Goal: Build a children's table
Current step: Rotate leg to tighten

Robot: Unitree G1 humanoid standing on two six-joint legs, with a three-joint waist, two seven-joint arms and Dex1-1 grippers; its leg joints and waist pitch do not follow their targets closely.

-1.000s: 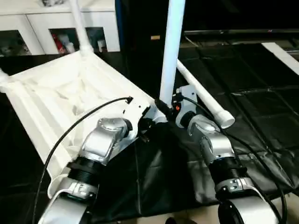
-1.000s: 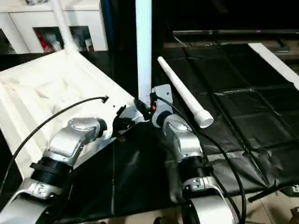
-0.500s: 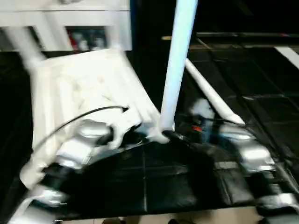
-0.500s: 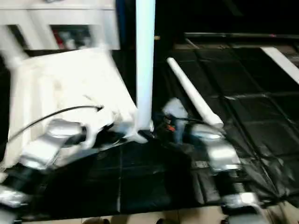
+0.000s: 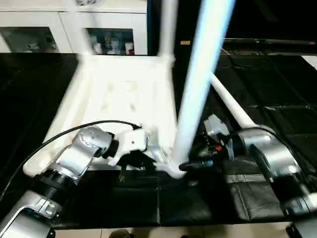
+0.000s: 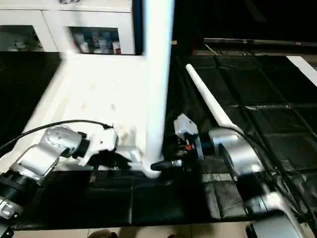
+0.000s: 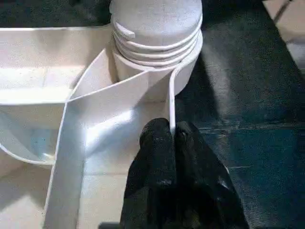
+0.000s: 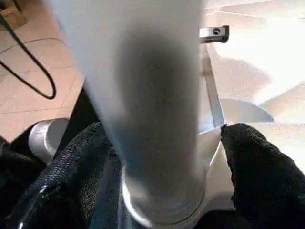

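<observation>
While two legs stand socketed in the table top (image 5: 119, 94), the left gripper (image 7: 170, 138) pinches its rib; the right gripper (image 8: 157, 162) straddles the near leg (image 5: 198, 84), contact unclear; one loose leg (image 5: 233, 106) lies beside, unfitted.

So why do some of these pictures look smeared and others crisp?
In the left eye view the upright leg and table top are streaked with motion blur. The left wrist view is crisp: the ribs and corner socket stand out sharply. In the right wrist view the leg looms close and soft.
</observation>
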